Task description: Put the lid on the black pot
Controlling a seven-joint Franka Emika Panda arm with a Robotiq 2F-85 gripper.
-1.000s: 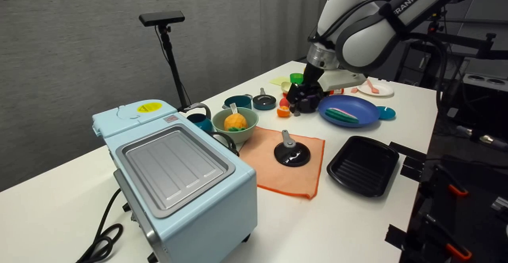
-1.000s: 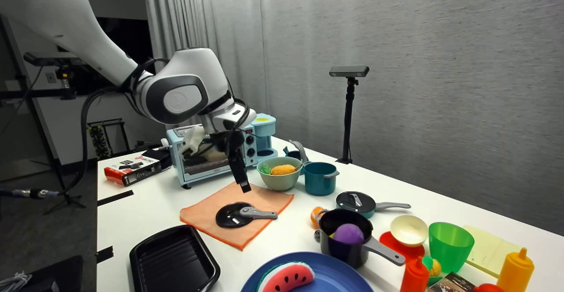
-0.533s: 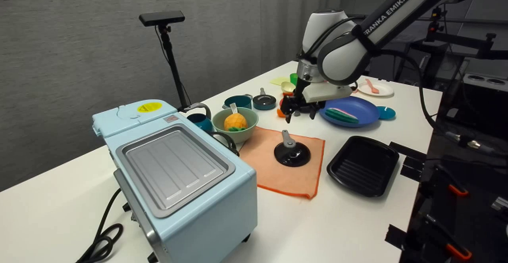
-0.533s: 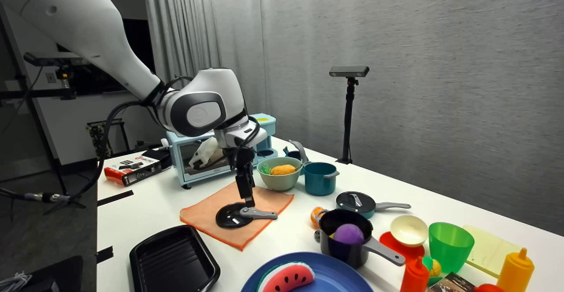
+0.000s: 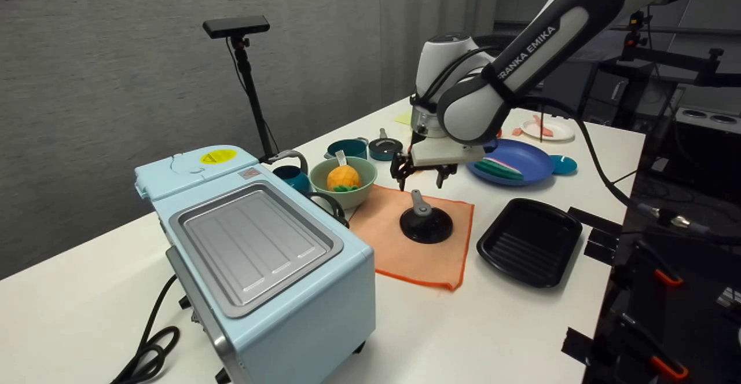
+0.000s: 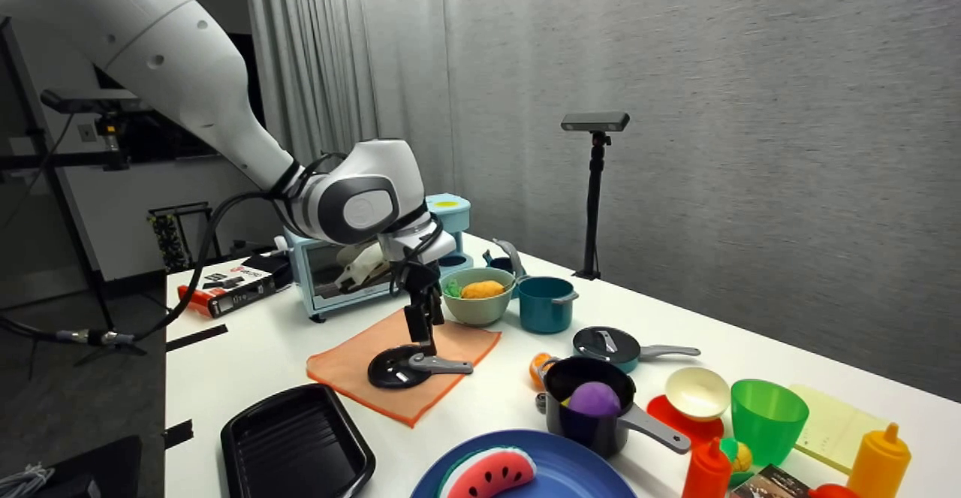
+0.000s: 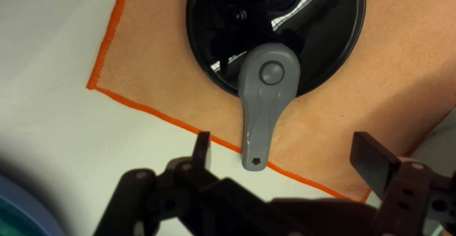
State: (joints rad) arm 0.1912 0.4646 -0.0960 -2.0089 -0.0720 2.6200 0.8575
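We count one lid [image 7: 274, 33], black, lying on the orange cloth [image 5: 385, 245] on the table [image 5: 428, 337]; only the wrist view shows us the star-shaped hole [image 7: 256, 161] in its grey handle [image 7: 263, 115]. The tool [image 7: 286, 153] is spread, the handle showing between its fingers [image 7: 370, 163] with a gap either side. Nearer and right of the cloth, in an exterior view, stands one black pot [image 6: 582, 427], a purple thing [image 6: 594, 399] inside. Farther right are two squeeze bottles [image 6: 707, 474], red and yellow. On the arm [image 5: 538, 51] we read FRANKA EMIKA.

In ext. view: lid [image 6: 392, 370] on cloth [image 6: 454, 342]; pot [image 6: 570, 427], w/ ball [image 6: 594, 399] inside, R of cloth, behind plate [image 6: 574, 472].
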